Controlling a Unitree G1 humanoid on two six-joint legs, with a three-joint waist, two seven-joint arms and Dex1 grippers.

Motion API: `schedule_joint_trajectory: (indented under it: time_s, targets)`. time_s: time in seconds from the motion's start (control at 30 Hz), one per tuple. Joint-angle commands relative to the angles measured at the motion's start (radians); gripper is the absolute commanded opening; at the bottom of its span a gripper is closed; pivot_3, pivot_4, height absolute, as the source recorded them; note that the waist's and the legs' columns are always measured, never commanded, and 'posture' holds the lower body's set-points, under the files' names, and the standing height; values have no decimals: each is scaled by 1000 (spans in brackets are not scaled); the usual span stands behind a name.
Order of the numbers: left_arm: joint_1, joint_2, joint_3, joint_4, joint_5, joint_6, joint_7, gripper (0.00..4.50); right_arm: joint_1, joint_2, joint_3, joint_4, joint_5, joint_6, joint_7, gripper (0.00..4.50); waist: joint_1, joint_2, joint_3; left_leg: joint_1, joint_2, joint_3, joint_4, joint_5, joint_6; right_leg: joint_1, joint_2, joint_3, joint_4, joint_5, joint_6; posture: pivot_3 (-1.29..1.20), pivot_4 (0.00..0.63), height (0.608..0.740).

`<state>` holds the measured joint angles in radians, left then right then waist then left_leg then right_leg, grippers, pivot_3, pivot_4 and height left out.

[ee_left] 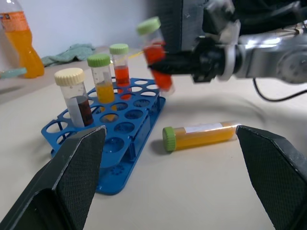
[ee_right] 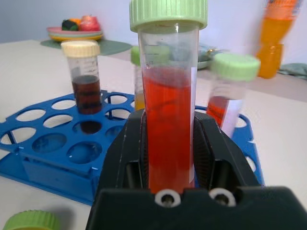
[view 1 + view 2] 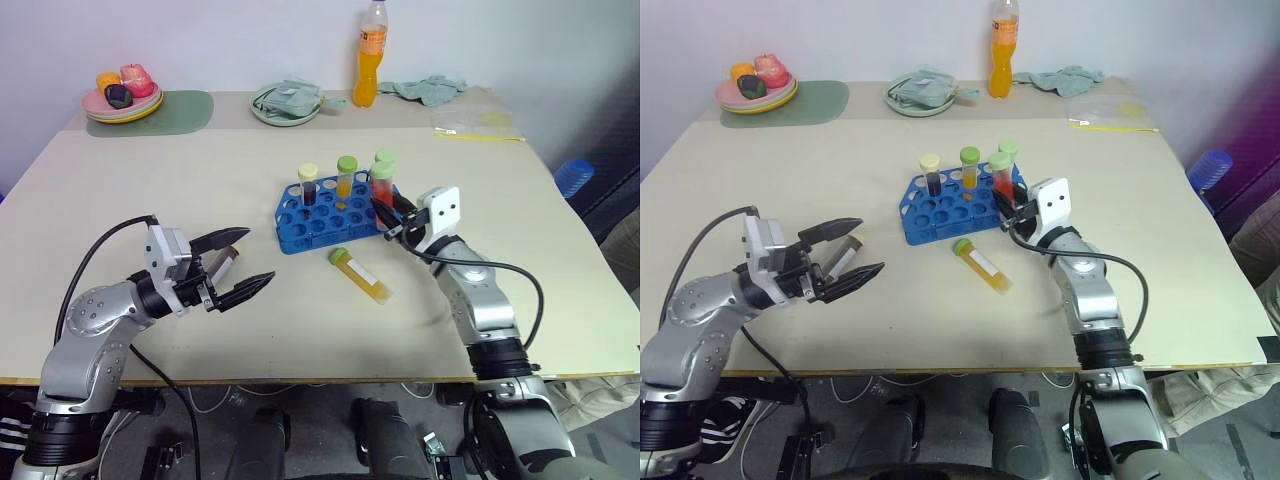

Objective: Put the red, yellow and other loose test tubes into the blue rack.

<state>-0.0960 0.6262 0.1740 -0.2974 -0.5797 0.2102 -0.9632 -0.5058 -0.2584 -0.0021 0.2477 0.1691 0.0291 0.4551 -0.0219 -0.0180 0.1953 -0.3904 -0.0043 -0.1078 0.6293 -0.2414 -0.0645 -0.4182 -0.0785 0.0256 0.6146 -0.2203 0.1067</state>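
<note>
I have a pale beige table (image 3: 200, 330) under the arms, with the blue rack (image 3: 325, 222) standing near its middle and a yellow-filled test tube (image 3: 361, 276) lying on its side just in front of the rack. Along the far edge I see a green mat (image 3: 185, 110) bearing a plate of fruit (image 3: 122, 98), a pale green dish (image 3: 285, 103), an orange drink bottle (image 3: 370, 67), a crumpled green cloth (image 3: 430, 89) and a clear plastic bag (image 3: 475, 122).

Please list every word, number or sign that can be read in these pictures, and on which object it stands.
None can be read.
Tall orange drink bottle: label print too blurred.
Lying yellow-liquid tube with green cap: white label looks blank.
Cream-capped clear tube of dark liquid: scale marks, figures too faint.
</note>
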Motion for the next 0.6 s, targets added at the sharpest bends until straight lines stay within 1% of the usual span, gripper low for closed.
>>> schedule_joint_trajectory:
  time_s: [0.03,0.1,0.27,0.43,0.6]
  targets:
    - [-15,19,29,-39,-24,9,0,4500,-56,6,-24,33,-4,-62,-13,810,0,0,0,0,0,0,0,0,0,0,0,0,0,0,0,0,150,740]
    - [-11,21,36,-48,-31,15,5,4500,-63,5,-30,33,10,-72,6,810,0,0,0,0,0,0,0,0,0,0,0,0,0,0,0,0,150,740]
    - [2,19,36,-61,-29,21,10,4500,-78,8,-38,-2,58,-21,43,810,-3,0,0,0,0,0,0,0,0,0,0,0,0,0,0,0,150,740]
    - [-10,19,33,-64,-32,26,17,4500,-104,15,-62,-11,73,-2,3,810,-6,0,0,0,0,0,0,0,0,0,0,0,1,0,0,0,150,740]
    - [-16,21,34,-61,-34,26,18,4500,-142,24,-87,57,65,-34,-30,810,-11,0,0,0,0,0,0,0,0,0,0,0,1,0,0,0,150,740]
